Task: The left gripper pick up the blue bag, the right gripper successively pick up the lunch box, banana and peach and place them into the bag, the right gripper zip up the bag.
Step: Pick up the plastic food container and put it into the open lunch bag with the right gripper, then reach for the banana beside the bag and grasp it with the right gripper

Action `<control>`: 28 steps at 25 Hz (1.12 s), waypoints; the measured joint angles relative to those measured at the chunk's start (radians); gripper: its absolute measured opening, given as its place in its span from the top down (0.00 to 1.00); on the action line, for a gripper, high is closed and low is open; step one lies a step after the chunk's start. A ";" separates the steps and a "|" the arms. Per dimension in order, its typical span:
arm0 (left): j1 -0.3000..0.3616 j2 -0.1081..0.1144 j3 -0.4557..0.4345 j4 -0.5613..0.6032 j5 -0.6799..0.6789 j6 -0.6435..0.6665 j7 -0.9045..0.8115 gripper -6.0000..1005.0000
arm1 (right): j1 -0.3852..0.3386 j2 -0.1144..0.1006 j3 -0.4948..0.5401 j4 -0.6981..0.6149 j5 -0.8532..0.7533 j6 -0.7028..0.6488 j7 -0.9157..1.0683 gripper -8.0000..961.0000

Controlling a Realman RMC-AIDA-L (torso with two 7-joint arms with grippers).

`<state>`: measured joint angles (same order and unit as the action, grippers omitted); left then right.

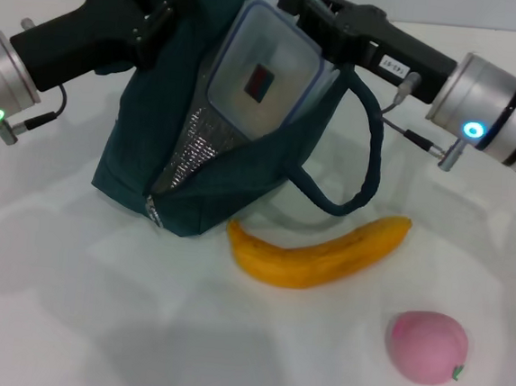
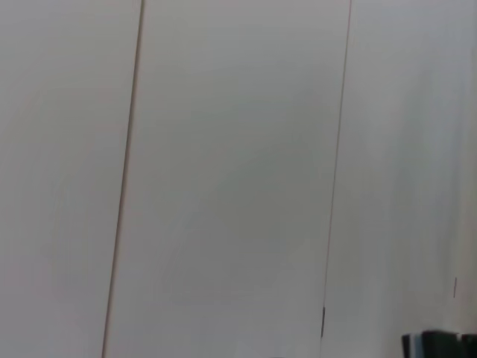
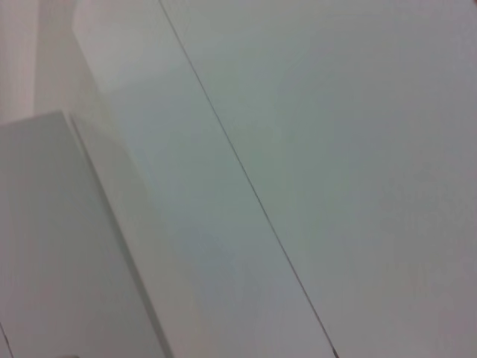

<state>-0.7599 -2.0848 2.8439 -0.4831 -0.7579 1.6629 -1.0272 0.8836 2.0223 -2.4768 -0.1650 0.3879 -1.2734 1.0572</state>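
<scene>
The blue bag (image 1: 163, 140) stands tilted on the white table, its mouth open and its silver lining showing. My left gripper (image 1: 163, 15) is shut on the bag's upper left edge and holds it up. The lunch box (image 1: 263, 78), clear with a blue rim and a red sticker, sits halfway in the bag's mouth, lid facing me. My right gripper (image 1: 303, 5) is shut on the box's top edge. The banana (image 1: 321, 251) lies in front of the bag. The pink peach (image 1: 425, 346) rests at the front right.
One rope handle (image 1: 367, 162) of the bag loops down to the right, under my right arm and just behind the banana. Both wrist views show only pale wall panels. White tabletop (image 1: 66, 321) spreads in front and to the left.
</scene>
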 joint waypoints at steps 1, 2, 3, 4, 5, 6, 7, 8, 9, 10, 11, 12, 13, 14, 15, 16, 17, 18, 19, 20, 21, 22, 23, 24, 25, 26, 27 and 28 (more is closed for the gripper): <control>0.000 0.000 0.000 0.004 0.001 -0.003 0.000 0.96 | 0.000 0.000 -0.001 -0.008 -0.001 0.009 0.000 0.88; -0.001 0.001 0.000 0.010 0.001 -0.011 0.001 0.96 | 0.000 0.001 -0.002 -0.017 -0.003 0.023 -0.001 0.88; -0.001 0.001 0.000 0.010 0.001 -0.011 0.001 0.96 | 0.000 0.001 -0.002 -0.022 -0.007 0.032 -0.002 0.88; -0.001 0.002 0.000 0.017 0.003 -0.023 0.001 0.96 | 0.000 0.001 -0.001 -0.024 -0.016 0.041 -0.002 0.88; -0.001 0.003 0.000 0.019 0.004 -0.029 0.001 0.96 | 0.001 0.001 0.001 -0.026 -0.025 0.048 -0.003 0.88; -0.001 0.003 0.000 0.020 0.005 -0.033 0.001 0.96 | 0.001 0.001 0.002 -0.026 -0.033 0.053 -0.003 0.88; -0.001 0.003 0.000 0.020 0.007 -0.034 0.001 0.96 | 0.002 -0.001 0.000 -0.025 -0.043 0.058 -0.003 0.88; -0.001 0.003 0.000 0.020 0.007 -0.034 0.001 0.96 | 0.002 -0.001 0.000 -0.025 -0.043 0.058 -0.003 0.88; -0.001 0.003 0.000 0.020 0.007 -0.034 0.001 0.96 | 0.002 -0.003 0.000 -0.024 -0.052 0.058 -0.003 0.88; -0.001 0.003 0.000 0.020 0.007 -0.034 0.001 0.96 | 0.002 -0.004 0.001 -0.023 -0.061 0.060 -0.003 0.88; -0.001 0.003 0.000 0.020 0.007 -0.034 0.001 0.96 | 0.002 -0.004 0.001 -0.023 -0.061 0.060 -0.003 0.88; -0.001 0.003 0.000 0.020 0.007 -0.034 0.001 0.96 | 0.002 -0.005 0.004 -0.022 -0.073 0.070 -0.004 0.88; -0.001 0.003 0.000 0.020 0.007 -0.035 0.001 0.96 | 0.002 -0.005 0.007 -0.021 -0.075 0.086 -0.008 0.88; -0.001 0.003 0.000 0.020 0.007 -0.035 0.001 0.96 | 0.001 -0.003 0.012 -0.022 -0.074 0.107 -0.022 0.88; -0.001 0.002 0.000 0.020 0.007 -0.035 0.001 0.96 | 0.000 -0.002 0.018 -0.025 -0.074 0.113 -0.035 0.88; -0.002 0.002 0.000 0.020 0.007 -0.035 0.001 0.96 | -0.003 0.000 0.025 -0.029 -0.074 0.117 -0.053 0.88; -0.002 0.002 0.000 0.020 0.007 -0.036 0.001 0.96 | -0.008 0.002 0.036 -0.037 -0.076 0.117 -0.079 0.88; -0.002 0.002 0.000 0.020 0.008 -0.036 0.001 0.96 | -0.014 0.001 0.045 -0.050 -0.077 0.114 -0.104 0.88; -0.002 0.002 0.000 0.020 0.008 -0.037 0.001 0.96 | -0.021 -0.002 0.054 -0.063 -0.079 0.105 -0.123 0.88; -0.001 0.002 0.000 0.020 0.008 -0.037 0.001 0.96 | -0.026 -0.004 0.061 -0.068 -0.081 0.092 -0.131 0.83; 0.000 0.002 0.000 0.020 0.008 -0.038 0.001 0.96 | -0.036 -0.010 0.075 -0.073 -0.085 0.056 -0.140 0.79; 0.001 0.002 0.000 0.019 0.008 -0.040 0.001 0.96 | -0.046 -0.016 0.089 -0.070 -0.089 0.016 -0.146 0.74; 0.001 0.002 0.000 0.019 0.008 -0.044 0.001 0.96 | -0.056 -0.025 0.100 -0.065 -0.094 -0.035 -0.147 0.70; 0.000 0.002 0.000 0.019 0.008 -0.050 0.002 0.96 | -0.069 -0.040 0.111 -0.059 -0.098 -0.091 -0.146 0.65; 0.000 0.002 0.000 0.019 0.008 -0.055 0.004 0.96 | -0.087 -0.068 0.117 -0.056 -0.111 -0.163 -0.139 0.58; 0.000 0.002 0.000 0.019 0.008 -0.058 0.007 0.96 | -0.095 -0.087 0.119 -0.056 -0.125 -0.206 -0.128 0.51; 0.000 0.002 0.000 0.019 0.008 -0.058 0.007 0.96 | -0.103 -0.118 0.122 -0.056 -0.144 -0.256 -0.109 0.44; 0.004 0.001 0.000 0.020 0.008 -0.059 0.013 0.96 | -0.107 -0.155 0.123 -0.057 -0.182 -0.299 -0.083 0.40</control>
<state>-0.7564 -2.0838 2.8440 -0.4635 -0.7501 1.6041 -1.0143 0.7765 1.8670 -2.3541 -0.2216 0.2056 -1.5728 0.9738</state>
